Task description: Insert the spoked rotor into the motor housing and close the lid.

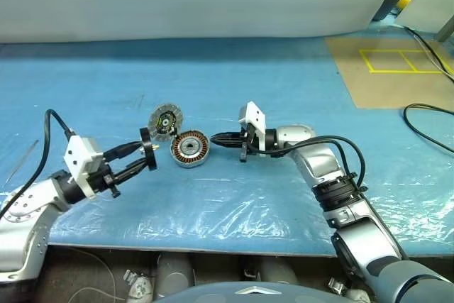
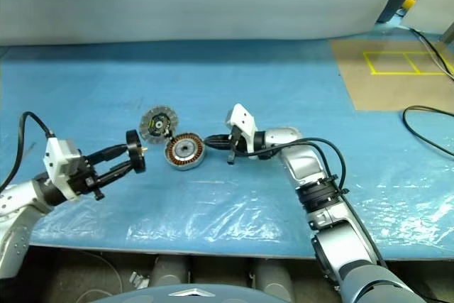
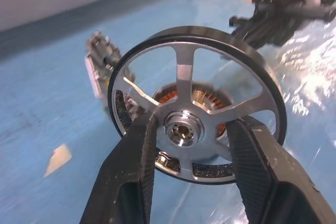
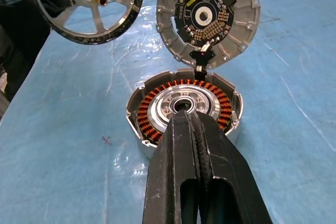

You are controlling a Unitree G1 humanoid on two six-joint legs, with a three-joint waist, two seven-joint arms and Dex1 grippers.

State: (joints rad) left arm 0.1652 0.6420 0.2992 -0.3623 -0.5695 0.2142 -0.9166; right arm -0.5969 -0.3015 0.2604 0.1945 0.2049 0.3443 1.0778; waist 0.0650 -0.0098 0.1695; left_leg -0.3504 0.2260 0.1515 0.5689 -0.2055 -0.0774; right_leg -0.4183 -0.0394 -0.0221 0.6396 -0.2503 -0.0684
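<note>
Head view: left gripper [image 1: 147,155] clamps spoked rotor [image 1: 148,148] by hub, clear of blue mat [image 1: 234,83], just left of motor housing [image 1: 189,148]. Hinged lid [image 1: 166,121] stands open behind housing. Right gripper [image 1: 216,139] pinched together, tips near housing's right side.

Left wrist view: fingers [image 3: 128,171] straddle rotor hub.

Right wrist view: closed fingertips [image 4: 185,121] over housing's dark centre.

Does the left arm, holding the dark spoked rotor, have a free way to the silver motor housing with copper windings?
Probably yes. The left gripper holds the spoked rotor just beside the open motor housing; its ribbed lid stands tilted back. The shut right gripper sits at the housing's right side.
</note>
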